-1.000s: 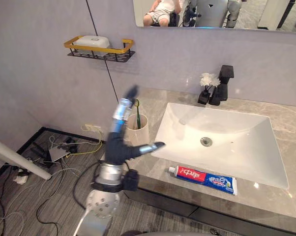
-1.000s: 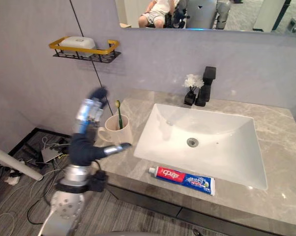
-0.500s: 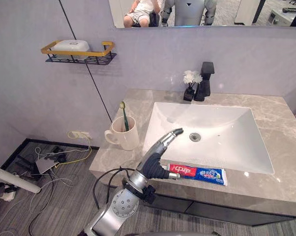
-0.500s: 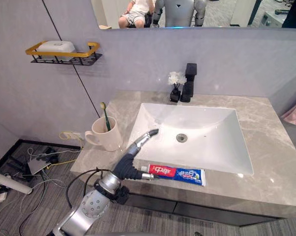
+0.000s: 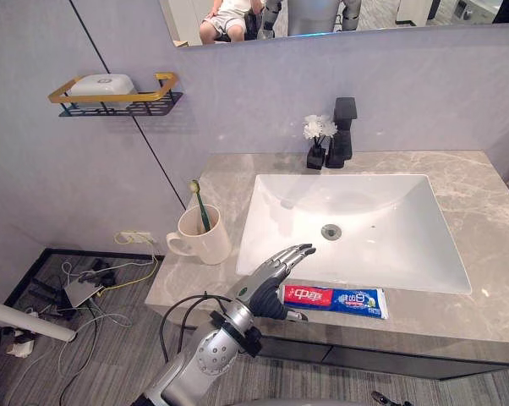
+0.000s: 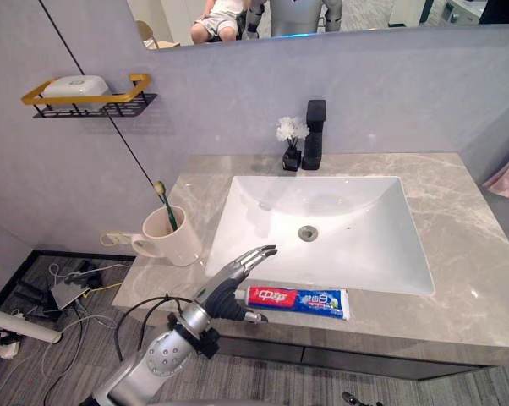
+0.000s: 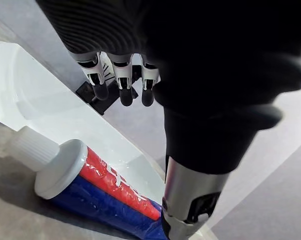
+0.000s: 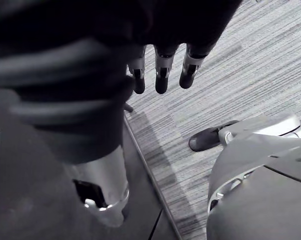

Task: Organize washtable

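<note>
a red and blue toothpaste tube with a white cap [image 5: 339, 299] is seen lying flat on the grey marble table [image 5: 491, 211], on the front strip just before the white rectangular sink [image 5: 364, 216], with its cap turned toward the sink's left corner. the left hand [image 5: 270, 283] is held over that front left corner of the sink, at the cap end of the tube, with its fingers [image 7: 121, 85] stretched out and apart and nothing clasped in them; the thumb is lowered beside the tube, and whether it touches the tube cannot be told. left of the sink a cream ceramic mug [image 5: 208, 244] is stood upright on the table, with a green toothbrush [image 5: 198, 203] leaned inside it. behind the sink a black faucet [image 5: 344, 135] is placed, and just to its left a small black vase of white flowers [image 5: 318, 142]. on the wall well left of the sink and above it a gold and black wire shelf [image 5: 115, 100] is fixed, with a white soap dish [image 5: 101, 84] set on it. the right hand [image 8: 162, 76] is seen in its wrist view over a grey striped floor [image 8: 230, 85], fingers relaxed and apart, nothing held.
</note>
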